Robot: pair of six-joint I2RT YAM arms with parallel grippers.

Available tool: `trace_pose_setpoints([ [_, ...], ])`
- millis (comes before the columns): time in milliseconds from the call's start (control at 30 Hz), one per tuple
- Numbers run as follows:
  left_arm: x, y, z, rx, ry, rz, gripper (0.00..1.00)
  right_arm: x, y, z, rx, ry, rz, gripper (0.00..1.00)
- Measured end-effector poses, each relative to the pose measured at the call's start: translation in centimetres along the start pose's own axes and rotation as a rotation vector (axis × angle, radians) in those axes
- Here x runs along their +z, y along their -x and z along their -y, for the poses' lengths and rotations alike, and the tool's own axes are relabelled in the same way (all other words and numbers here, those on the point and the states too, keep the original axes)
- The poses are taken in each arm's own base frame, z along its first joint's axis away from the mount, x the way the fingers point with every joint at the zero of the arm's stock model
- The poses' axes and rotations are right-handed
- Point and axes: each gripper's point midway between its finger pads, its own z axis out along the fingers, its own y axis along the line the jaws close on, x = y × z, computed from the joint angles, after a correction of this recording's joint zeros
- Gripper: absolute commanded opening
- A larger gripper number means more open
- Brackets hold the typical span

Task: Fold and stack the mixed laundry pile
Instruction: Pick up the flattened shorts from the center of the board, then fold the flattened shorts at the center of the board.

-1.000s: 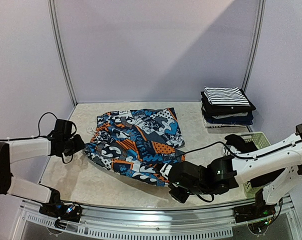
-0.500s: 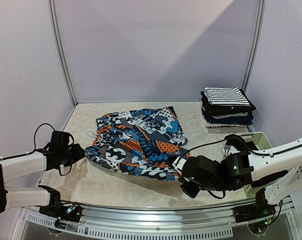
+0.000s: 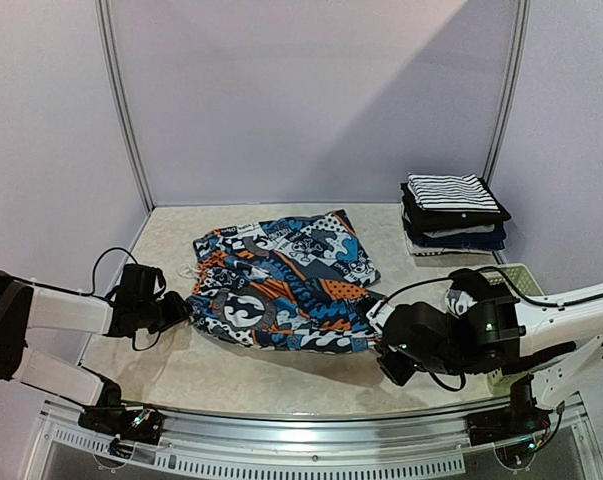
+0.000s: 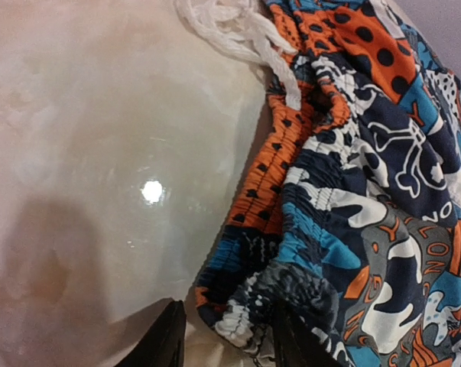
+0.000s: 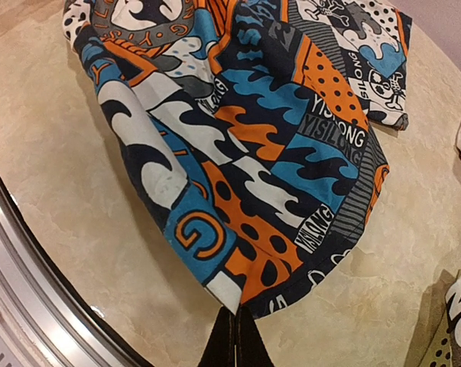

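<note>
Scene: printed shorts (image 3: 281, 285) lie spread on a pale table (image 3: 181, 370), seen from above, with one robot arm at each end.
Shorts: a busy orange, blue, white and black print, roughly mid-table and partly rumpled.
Long axis: runs left to right across the table. The elastic waistband and white drawstring (image 4: 230, 27) are at the left end and the leg hems at the right.
Left pincer (image 4: 228, 340): part open, with a finger either side of the bunched near waistband corner. A sliver of table shows beside one finger, so it does not look clamped.
Right pincer (image 5: 234, 329): fingers pressed together, pinching the near hem corner.
Key relation: the shorts stretch between the two pincers, with each arm nearest its own end. The rest of the cloth lies away from the arms, so the fold likely goes that way.
Stack (image 3: 453, 212): folded clothes at the far right, with a striped one on top, well apart from the shorts.
Basket (image 3: 516, 275): pale green lattice, behind the right arm.
</note>
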Motion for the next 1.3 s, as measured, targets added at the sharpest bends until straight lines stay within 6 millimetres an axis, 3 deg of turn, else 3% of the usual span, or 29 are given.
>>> trace_pose_setpoints([
  [133, 0.5, -0.3, 0.9, 0.018, -0.038, -0.007, 0.0, -0.4, 0.3, 1.1, 0.028, -0.027, 0.01, 0.0],
  [367, -0.2, -0.8, 2.5, 0.056, -0.083, -0.015, 0.0, -0.7, -0.3, 2.2, 0.036, -0.072, -0.006, 0.0],
  [600, -5.6, 0.7, 5.5, 0.116, -0.106, 0.037, 0.0, -2.1, -0.5, 3.4, 0.042, -0.097, -0.019, 0.0],
  [800, -9.1, 0.8, 4.2, 0.104, -0.045, 0.043, 0.0, -3.4, 3.4, 4.6, 0.106, -0.133, 0.044, 0.0],
  [933, -10.2, 0.5, 3.4, 0.106, 0.008, 0.011, 0.0, -2.4, 7.3, 8.2, 0.198, -0.242, 0.064, 0.0],
  [1133, -11.6, 2.2, 4.1, 0.121, 0.033, 0.03, 0.0, -0.5, 11.6, 12.8, 0.223, -0.366, 0.062, 0.0],
  [1300, -10.7, 2.3, 4.6, 0.143, 0.05, -0.004, 0.0, 0.5, 14.5, 16.1, 0.22, -0.408, 0.08, 0.0],
])
